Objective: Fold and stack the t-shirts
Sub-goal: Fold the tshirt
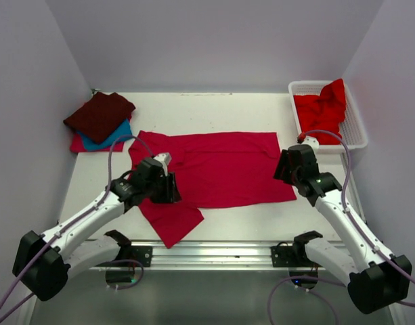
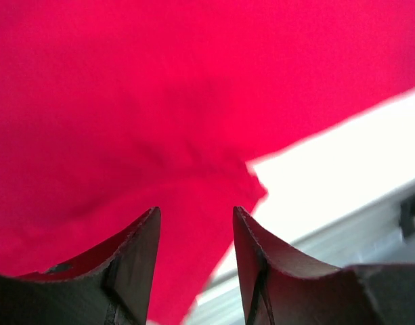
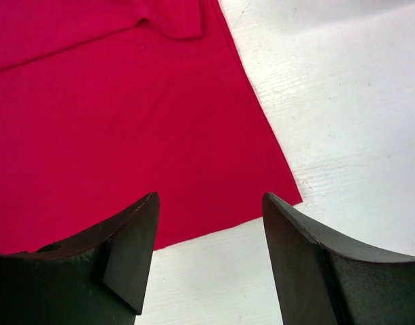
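A crimson-pink t-shirt (image 1: 221, 169) lies spread flat across the middle of the white table (image 1: 227, 108), one sleeve pointing toward the near edge. My left gripper (image 1: 172, 191) hovers over its left side near that sleeve, and in the left wrist view it (image 2: 195, 217) stands open over red cloth (image 2: 160, 101) with nothing between the fingers. My right gripper (image 1: 286, 169) hangs at the shirt's right edge. Seen from the right wrist, it (image 3: 210, 200) is open above the hem corner (image 3: 112, 122), also holding nothing. At the back left sit folded t-shirts: dark maroon (image 1: 99, 114) on teal (image 1: 120, 135) on pink-red (image 1: 82, 144).
A white lattice basket (image 1: 358, 135) stands at the back right with a bright red shirt (image 1: 322, 108) bunched inside. A metal rail (image 1: 214, 254) runs along the table's near edge. Pale walls close in the left, back and right sides.
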Motion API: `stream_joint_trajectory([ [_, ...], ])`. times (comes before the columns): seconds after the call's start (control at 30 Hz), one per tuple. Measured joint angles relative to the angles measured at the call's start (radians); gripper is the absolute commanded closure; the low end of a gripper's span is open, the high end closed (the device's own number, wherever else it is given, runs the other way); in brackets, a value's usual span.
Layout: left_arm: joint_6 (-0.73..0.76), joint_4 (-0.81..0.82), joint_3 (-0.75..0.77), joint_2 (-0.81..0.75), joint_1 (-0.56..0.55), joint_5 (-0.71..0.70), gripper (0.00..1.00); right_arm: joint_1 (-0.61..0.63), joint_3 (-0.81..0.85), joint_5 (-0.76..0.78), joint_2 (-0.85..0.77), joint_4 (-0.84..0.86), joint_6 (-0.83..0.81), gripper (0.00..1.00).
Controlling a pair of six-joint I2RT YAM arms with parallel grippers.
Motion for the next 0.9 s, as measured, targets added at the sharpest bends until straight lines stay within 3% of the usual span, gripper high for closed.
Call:
stream_joint_trajectory([
  [0.2, -0.118, -0.216, -0.008, -0.129, -0.170, 0.043, 0.46, 0.000, -0.001, -0.006, -0.027, -0.032, 0.005, 0.31],
  [0.23, -0.135, -0.253, -0.008, -0.151, -0.197, 0.049, 0.36, 0.000, -0.002, -0.009, -0.027, -0.032, 0.005, 0.30],
  [0.37, -0.213, -0.368, -0.007, -0.194, -0.318, 0.063, 0.37, 0.000, -0.004, -0.027, -0.026, -0.035, 0.004, 0.28],
  [0.63, -0.230, -0.525, 0.116, 0.088, -0.560, 0.033, 0.39, 0.000, -0.036, -0.065, -0.019, -0.031, 0.008, 0.28],
  [0.9, -0.195, -0.521, 0.158, 0.239, -0.620, -0.074, 0.42, 0.000, -0.045, -0.081, -0.021, -0.030, 0.008, 0.27],
])
